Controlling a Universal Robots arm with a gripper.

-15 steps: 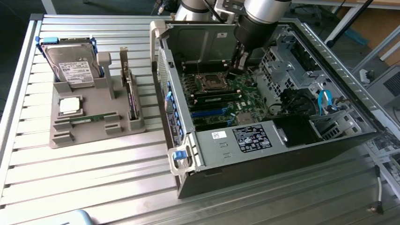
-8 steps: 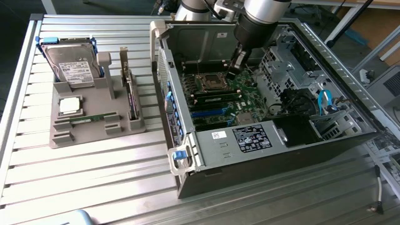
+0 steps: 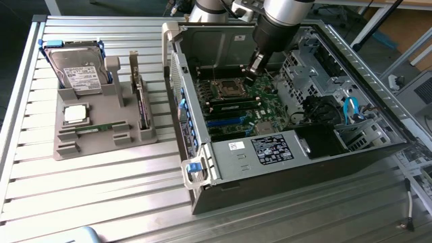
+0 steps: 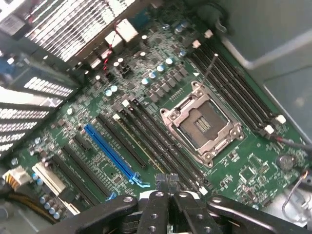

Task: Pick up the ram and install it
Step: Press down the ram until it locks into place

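A thin green ram (image 3: 91, 129) lies flat in the grey holder (image 3: 68, 151) on the exterior view's left. A stick that looks like it appears seated in a memory slot (image 3: 233, 107) beside the processor socket (image 3: 224, 90); in the wrist view it is the thin strip (image 4: 140, 144) among the black slots. My gripper (image 3: 251, 75) hangs inside the open computer case (image 3: 202, 152), just above the motherboard (image 4: 243, 170) next to the socket (image 4: 202, 124). Its fingers (image 4: 157, 195) are shut together (image 4: 168, 181) with nothing visible between them.
The holder also carries a hard drive (image 3: 78, 71), a square silver processor chip (image 3: 76, 114) and an upright dark expansion card (image 3: 140, 101). A blue slot (image 4: 109, 153) and several black slots cross the board. Drive cages and cables (image 3: 351, 111) fill the case's right side.
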